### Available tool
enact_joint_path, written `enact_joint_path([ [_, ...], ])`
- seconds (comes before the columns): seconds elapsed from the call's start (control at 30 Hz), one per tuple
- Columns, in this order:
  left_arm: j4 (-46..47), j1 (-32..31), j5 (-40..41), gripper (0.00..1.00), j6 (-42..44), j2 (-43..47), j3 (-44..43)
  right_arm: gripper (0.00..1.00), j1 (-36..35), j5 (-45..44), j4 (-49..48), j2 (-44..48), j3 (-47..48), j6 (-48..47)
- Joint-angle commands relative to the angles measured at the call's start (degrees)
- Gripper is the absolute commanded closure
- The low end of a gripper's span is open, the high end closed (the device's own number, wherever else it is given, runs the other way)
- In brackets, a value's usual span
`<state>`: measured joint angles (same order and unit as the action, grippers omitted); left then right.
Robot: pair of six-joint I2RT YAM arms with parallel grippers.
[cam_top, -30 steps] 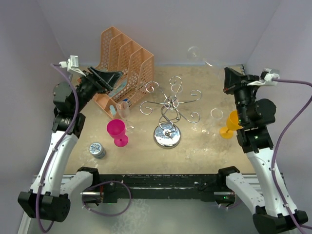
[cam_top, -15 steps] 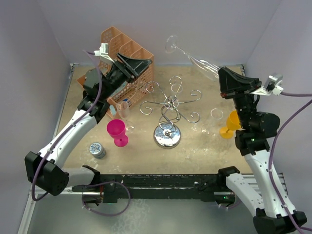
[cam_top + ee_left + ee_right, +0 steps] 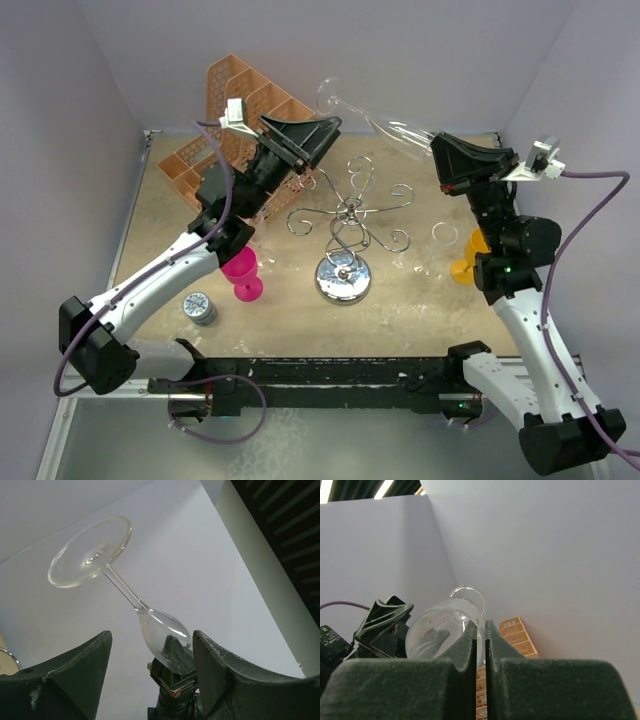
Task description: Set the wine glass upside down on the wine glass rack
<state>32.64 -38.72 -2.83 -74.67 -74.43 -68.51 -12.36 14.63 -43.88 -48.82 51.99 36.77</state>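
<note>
A clear wine glass [image 3: 372,119] hangs in the air above the back of the table, lying nearly level with its foot to the left. My right gripper [image 3: 441,160] is shut on the rim of its bowl [image 3: 432,635], with the rim pinched between its fingertips [image 3: 479,626]. Raised beside the glass, my left gripper [image 3: 325,140] is open, and in its wrist view [image 3: 152,636] the bowl [image 3: 162,630] shows between its fingers without touching them. The silver wire wine glass rack [image 3: 345,215] stands below on its chrome base [image 3: 343,281].
An orange mesh organiser [image 3: 235,120] sits at the back left, partly behind the left arm. A pink goblet [image 3: 240,270] and a small tin [image 3: 200,307] stand left of the rack. An orange goblet [image 3: 468,258] and a clear glass [image 3: 440,240] stand to its right.
The left arm has swung up and to the right, from beside the organiser to the glass. The right arm has carried the glass leftward and tipped it flatter.
</note>
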Motion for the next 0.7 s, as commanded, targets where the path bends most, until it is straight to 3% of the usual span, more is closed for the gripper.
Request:
enact_joint_path([
  [0.0,5.35,-2.4,8.12,0.38,-1.0,-1.48,-1.05,1.0,-0.08,3.65,-4.3,0.32,1.14,1.55],
  [0.17,6.74,-3.8,14.06,0.39,-2.38,-3.0,-1.32,1.0,-0.07,6.17,-3.65,1.42,0.35,3.18],
  [0.33,5.18,-5.42,20.09,0.64,-3.71,-3.09,-1.78,1.0,-0.07,8.52,-3.45,2.25,0.4,4.62],
  [0.67,6.61,-6.71,25.49,0.8,-4.71,-2.92,-2.35,1.0,-0.14,12.07,-2.57,2.62,-1.89,4.35],
])
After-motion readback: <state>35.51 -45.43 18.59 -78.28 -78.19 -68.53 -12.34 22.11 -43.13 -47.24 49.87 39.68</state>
